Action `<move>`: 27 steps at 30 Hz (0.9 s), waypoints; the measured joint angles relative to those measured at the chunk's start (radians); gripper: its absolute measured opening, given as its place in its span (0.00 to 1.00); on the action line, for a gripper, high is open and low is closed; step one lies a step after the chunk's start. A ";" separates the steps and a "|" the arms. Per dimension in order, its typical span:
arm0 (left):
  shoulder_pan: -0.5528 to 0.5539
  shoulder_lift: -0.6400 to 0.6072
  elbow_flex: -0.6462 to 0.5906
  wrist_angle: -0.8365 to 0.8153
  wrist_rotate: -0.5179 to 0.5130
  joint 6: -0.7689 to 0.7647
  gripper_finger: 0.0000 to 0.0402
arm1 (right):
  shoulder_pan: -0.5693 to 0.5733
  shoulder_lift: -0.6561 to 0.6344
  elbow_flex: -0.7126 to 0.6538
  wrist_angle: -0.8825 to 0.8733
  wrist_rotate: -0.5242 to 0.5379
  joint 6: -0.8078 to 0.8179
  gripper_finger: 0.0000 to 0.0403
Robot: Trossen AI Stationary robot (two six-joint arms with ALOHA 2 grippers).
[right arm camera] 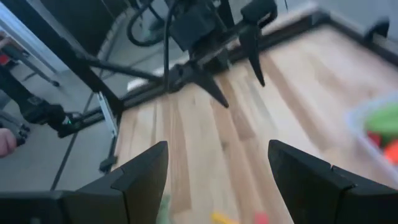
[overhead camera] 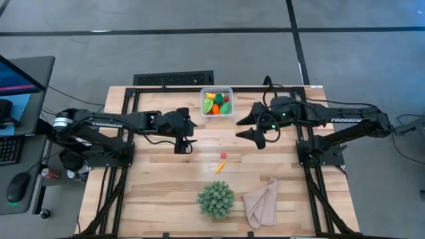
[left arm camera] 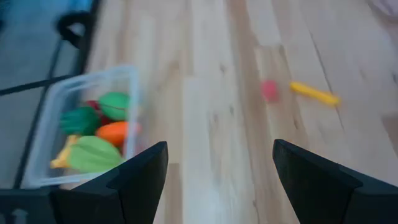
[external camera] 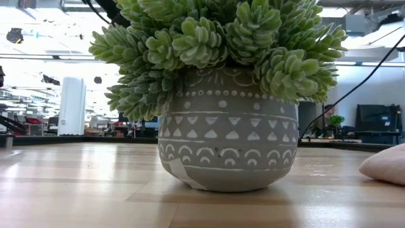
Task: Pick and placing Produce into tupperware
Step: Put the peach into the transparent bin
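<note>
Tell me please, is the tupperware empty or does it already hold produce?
Partly filled: the tupperware holds several green, orange and red pieces; a red berry and a yellow-orange piece lie outside.

Two robot arms are reaching over one wooden table (overhead camera: pixel 159 179). One clear container (overhead camera: pixel 217 103) is sitting at the far edge, holding about six toy pieces: three green, one orange, one yellow, some red. Two more pieces are lying loose on the boards, one small red berry (overhead camera: pixel 223 155) and one yellow-orange stick (overhead camera: pixel 220 166). One potted plant (overhead camera: pixel 216 199) and one beige cloth (overhead camera: pixel 261 202) are resting near the front.
</note>
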 joint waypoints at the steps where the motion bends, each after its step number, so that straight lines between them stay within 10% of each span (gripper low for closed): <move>1: 0.003 0.019 0.000 0.002 0.016 0.020 0.71 | 0.012 -0.002 0.000 -0.024 0.009 0.017 0.67; 27: 0.011 0.523 0.268 0.087 0.225 0.248 0.71 | 0.506 -0.004 0.000 -0.572 0.587 0.534 0.67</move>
